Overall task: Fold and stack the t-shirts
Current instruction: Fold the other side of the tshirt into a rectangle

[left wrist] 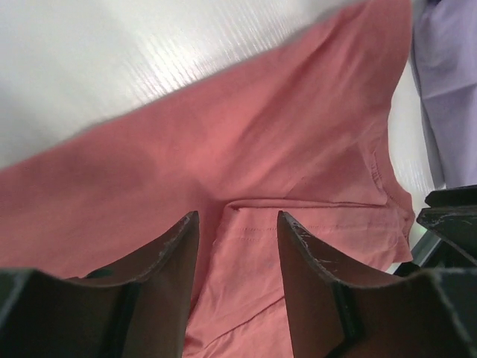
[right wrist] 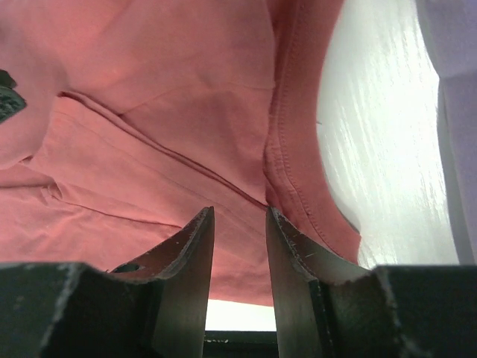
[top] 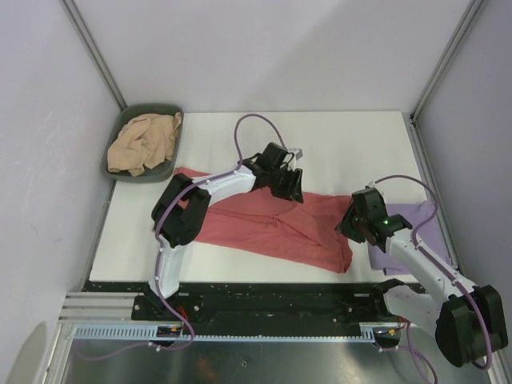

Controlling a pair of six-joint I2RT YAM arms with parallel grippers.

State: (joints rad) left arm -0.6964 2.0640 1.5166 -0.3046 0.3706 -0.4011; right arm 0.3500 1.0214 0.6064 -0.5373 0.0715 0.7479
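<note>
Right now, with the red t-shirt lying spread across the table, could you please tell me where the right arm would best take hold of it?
Probably the stitched hem at the right end of the red t-shirt. It is a thick, doubled edge lying free beside bare table, just ahead of the right end effector, so come down from the robot's right and pinch across it.

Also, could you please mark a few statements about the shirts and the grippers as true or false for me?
1. The tan t-shirt lies crumpled in the dark green bin. True.
2. The salmon-red t-shirt is neatly folded. False: it lies spread out and rumpled on the table.
3. The lavender t-shirt lies at the table's left edge. False: it is on the right side.
4. The left gripper is open above the salmon-red t-shirt. True.
</note>
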